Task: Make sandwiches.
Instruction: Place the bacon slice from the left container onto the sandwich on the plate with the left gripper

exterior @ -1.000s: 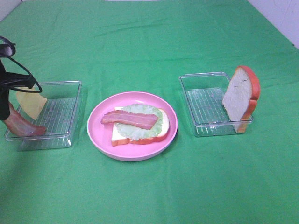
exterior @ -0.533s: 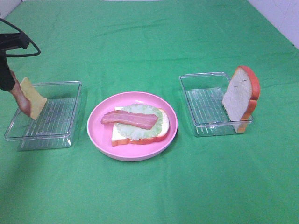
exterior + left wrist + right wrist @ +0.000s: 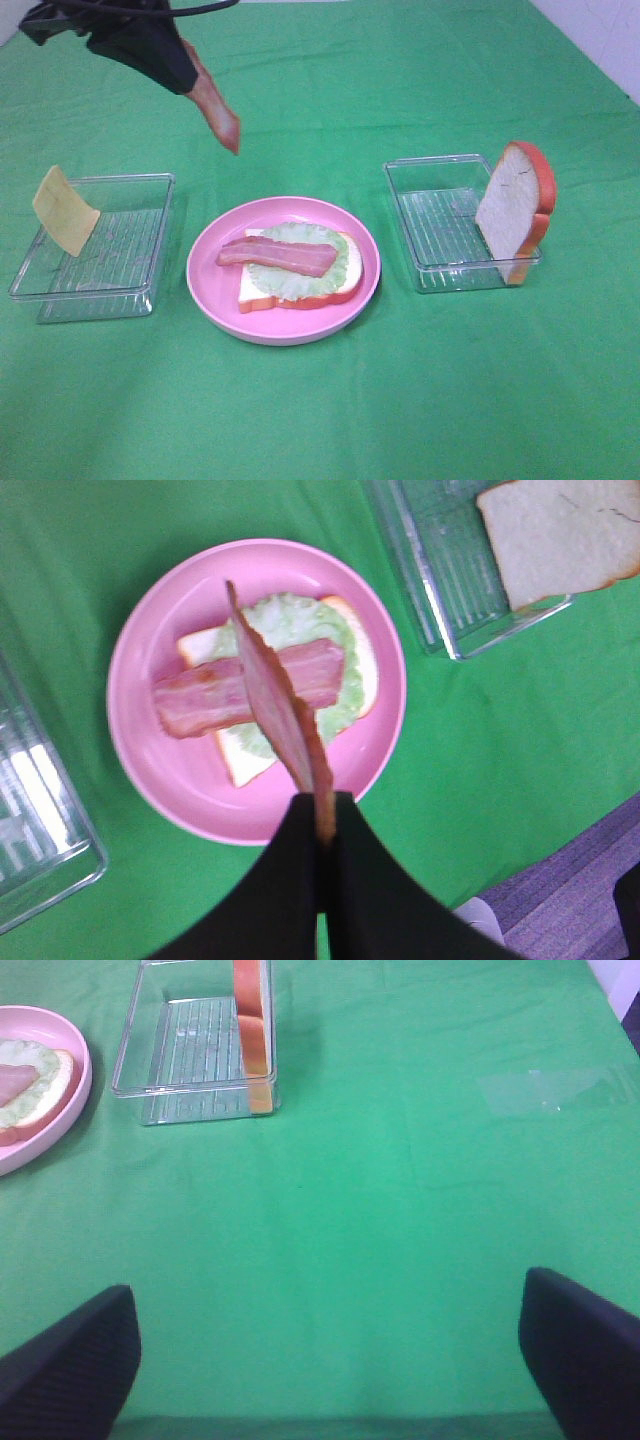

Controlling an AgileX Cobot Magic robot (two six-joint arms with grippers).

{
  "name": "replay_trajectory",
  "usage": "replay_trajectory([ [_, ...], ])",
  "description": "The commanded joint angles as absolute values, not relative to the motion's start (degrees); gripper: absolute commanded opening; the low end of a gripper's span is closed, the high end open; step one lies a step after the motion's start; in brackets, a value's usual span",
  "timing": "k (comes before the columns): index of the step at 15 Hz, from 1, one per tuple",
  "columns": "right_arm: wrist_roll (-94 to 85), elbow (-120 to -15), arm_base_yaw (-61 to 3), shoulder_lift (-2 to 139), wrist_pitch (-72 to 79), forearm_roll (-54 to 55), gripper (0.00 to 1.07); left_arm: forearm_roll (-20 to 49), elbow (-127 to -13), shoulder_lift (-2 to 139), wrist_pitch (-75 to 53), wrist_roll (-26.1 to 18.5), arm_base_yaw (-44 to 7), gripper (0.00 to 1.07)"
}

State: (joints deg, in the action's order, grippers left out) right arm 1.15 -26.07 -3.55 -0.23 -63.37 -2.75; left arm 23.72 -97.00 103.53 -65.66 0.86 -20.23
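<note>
One red-brown bacon strip (image 3: 218, 115) pinched between the left fingers (image 3: 300, 845), lifted since a second ago out of the clear ridged plastic tray (image 3: 95, 305), now high beside the round pink plate (image 3: 205, 280). Open-faced sandwich (image 3: 300, 272) on that plate; yellow cheese square (image 3: 65, 210) unmoved, leaning on the tray. Right fingers (image 3: 75, 1360) spread wide, empty.

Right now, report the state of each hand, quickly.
Left hand: closed, holding a red-brown toy bacon strip.
Right hand: open, holding nothing.
</note>
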Motion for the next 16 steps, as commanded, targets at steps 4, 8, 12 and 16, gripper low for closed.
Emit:
replay_trajectory([
  [4,1.03,-25.90,-3.50,-1.60,-63.08,-2.86,0.99,28.76,-104.85,116.02,-65.66,-0.52,-27.39,0.00],
  [8,1.03,-25.90,-3.50,-1.60,-63.08,-2.86,0.99,30.31,-106.91,122.73,-64.74,-0.57,-29.68,0.00],
  [12,1.03,-25.90,-3.50,-1.60,-63.08,-2.86,0.99,32.54,-107.66,128.34,-61.65,-2.35,-31.00,0.00],
  [16,1.03,-25.90,-3.50,-1.60,-63.08,-2.86,0.99,31.46,-107.66,129.14,-61.88,-2.18,-31.00,0.00],
])
